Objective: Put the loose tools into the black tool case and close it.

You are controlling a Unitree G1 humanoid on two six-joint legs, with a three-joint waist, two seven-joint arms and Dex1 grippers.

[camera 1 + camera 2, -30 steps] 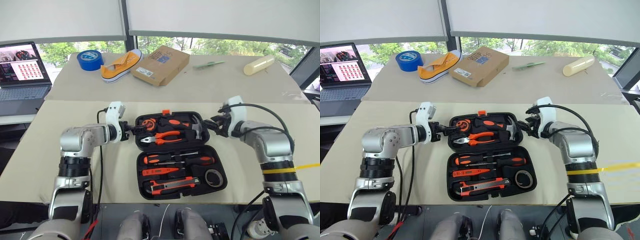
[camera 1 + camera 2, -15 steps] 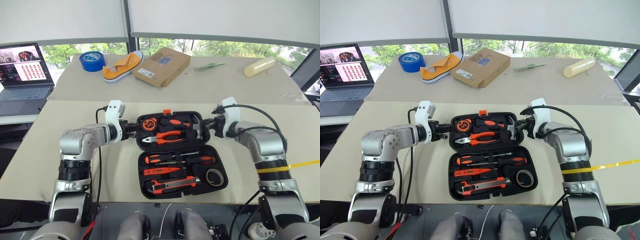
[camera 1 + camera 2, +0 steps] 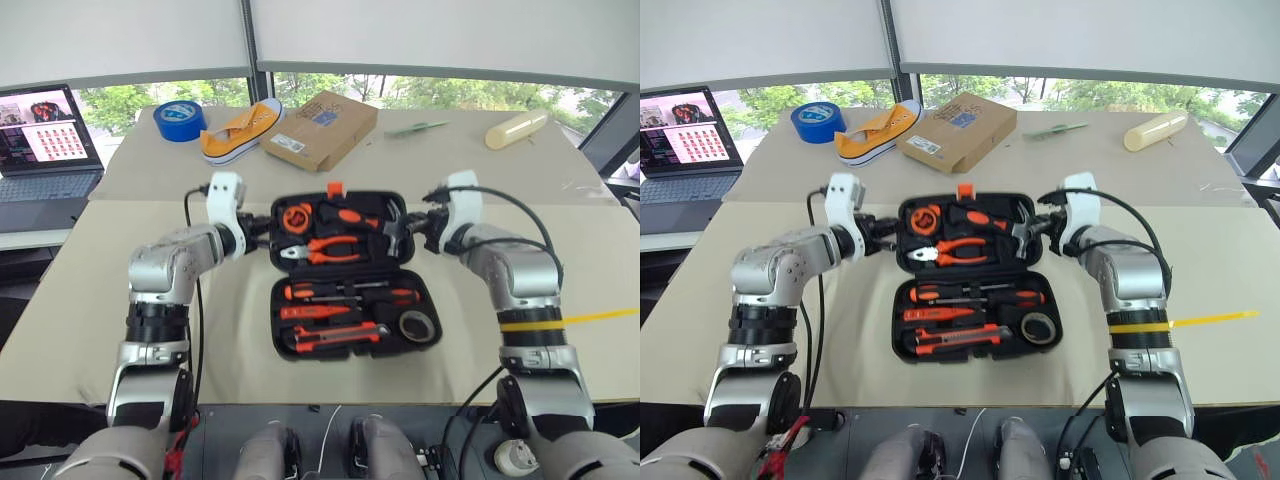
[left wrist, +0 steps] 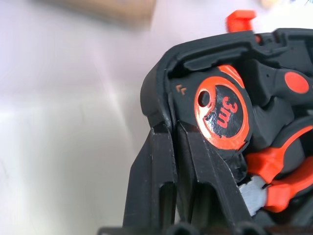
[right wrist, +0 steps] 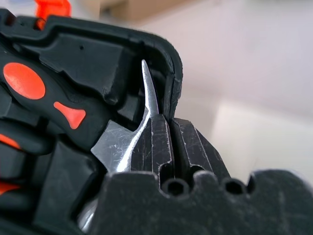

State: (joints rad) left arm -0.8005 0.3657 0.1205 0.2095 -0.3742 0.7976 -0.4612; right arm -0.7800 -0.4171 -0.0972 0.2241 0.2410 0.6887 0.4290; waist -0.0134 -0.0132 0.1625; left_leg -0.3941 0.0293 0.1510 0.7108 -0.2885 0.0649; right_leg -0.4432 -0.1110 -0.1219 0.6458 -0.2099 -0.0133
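Black tool case (image 3: pixel 345 300) lid pinched between left end effector (image 3: pixel 262 229), right end effector (image 3: pixel 415 228).

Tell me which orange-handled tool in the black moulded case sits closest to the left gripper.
The round orange-and-black tape measure marked 3m, in the lid's corner right beside the left gripper, which pinches that rim. The orange-handled pliers and hammer sit farther along the lid.

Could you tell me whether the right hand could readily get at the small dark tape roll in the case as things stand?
Probably not right away: the right hand is shut on the black tool case lid's edge, though the small dark tape roll lies uncovered.
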